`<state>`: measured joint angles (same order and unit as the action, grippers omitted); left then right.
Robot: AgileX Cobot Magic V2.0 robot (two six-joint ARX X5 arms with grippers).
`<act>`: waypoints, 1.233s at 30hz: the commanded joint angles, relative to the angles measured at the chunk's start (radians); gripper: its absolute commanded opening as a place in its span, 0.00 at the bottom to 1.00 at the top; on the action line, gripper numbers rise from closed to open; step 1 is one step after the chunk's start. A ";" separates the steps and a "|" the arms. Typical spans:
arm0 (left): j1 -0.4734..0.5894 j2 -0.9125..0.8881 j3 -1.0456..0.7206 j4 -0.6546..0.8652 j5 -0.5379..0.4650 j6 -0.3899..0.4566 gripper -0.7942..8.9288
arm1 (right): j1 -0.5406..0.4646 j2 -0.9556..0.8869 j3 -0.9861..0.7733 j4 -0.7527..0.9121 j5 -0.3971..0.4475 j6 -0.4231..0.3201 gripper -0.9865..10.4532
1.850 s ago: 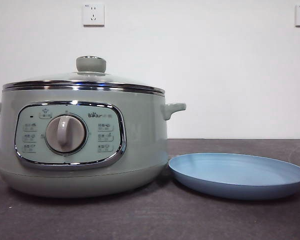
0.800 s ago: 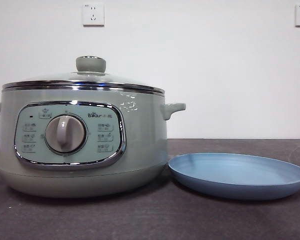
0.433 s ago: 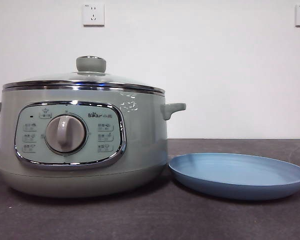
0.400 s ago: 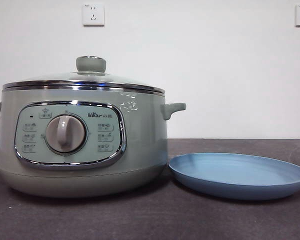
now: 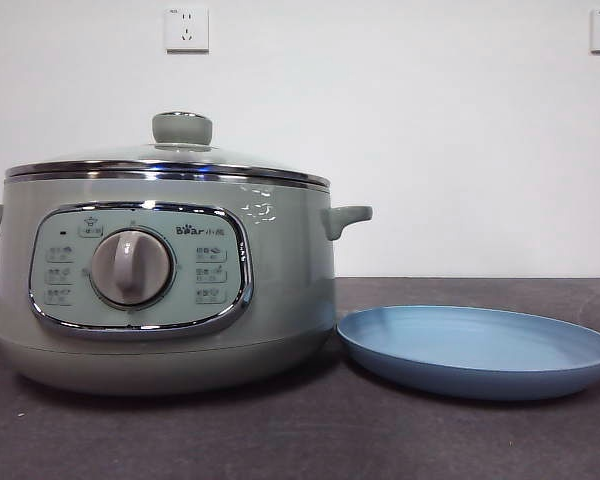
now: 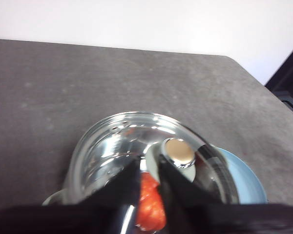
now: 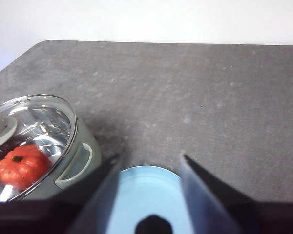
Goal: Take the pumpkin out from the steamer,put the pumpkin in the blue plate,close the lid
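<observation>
Steamer [image 5: 165, 285] stands on the dark bench [image 5: 310, 440], lid [image 5: 170, 160] on, knob upright. Pumpkin [image 7: 20, 165] inside the steamer, seen through the glass lid, stem up. Blue plate [image 5: 477, 350] just beside the steamer, apparently not touching it. Left gripper [image 6: 149, 168] hangs above the lid near the knob, jaws a narrow gap apart, holding nothing. Right gripper [image 7: 149, 163] hangs over the blue plate, jaws partly open, nothing between them.

Sage-green steamer [image 5: 280, 290], light-blue plate [image 5: 477, 352], orange-red pumpkin [image 7: 22, 165], dark-grey table [image 7: 195, 87]
</observation>
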<state>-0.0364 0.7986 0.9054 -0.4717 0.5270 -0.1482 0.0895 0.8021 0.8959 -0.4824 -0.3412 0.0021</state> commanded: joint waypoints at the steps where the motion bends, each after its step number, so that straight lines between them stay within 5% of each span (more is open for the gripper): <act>1: -0.037 0.022 0.019 -0.002 0.001 0.017 0.42 | -0.002 0.006 0.004 0.001 0.000 -0.010 0.44; 6: -0.124 0.093 0.063 -0.002 -0.021 0.017 0.42 | 0.000 0.017 0.004 0.000 -0.002 0.004 0.48; 21: -0.447 0.447 0.248 -0.033 -0.348 0.101 0.47 | 0.025 0.023 0.004 -0.058 -0.001 0.007 0.48; 28: -0.481 0.559 0.263 -0.042 -0.443 0.135 0.47 | 0.025 0.023 0.004 -0.079 0.000 0.007 0.47; 37: -0.482 0.598 0.263 -0.072 -0.449 0.153 0.46 | 0.025 0.023 0.004 -0.080 0.000 0.007 0.47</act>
<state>-0.5137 1.3911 1.1664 -0.5381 0.0753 -0.0074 0.1120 0.8242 0.8974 -0.5671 -0.3412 0.0036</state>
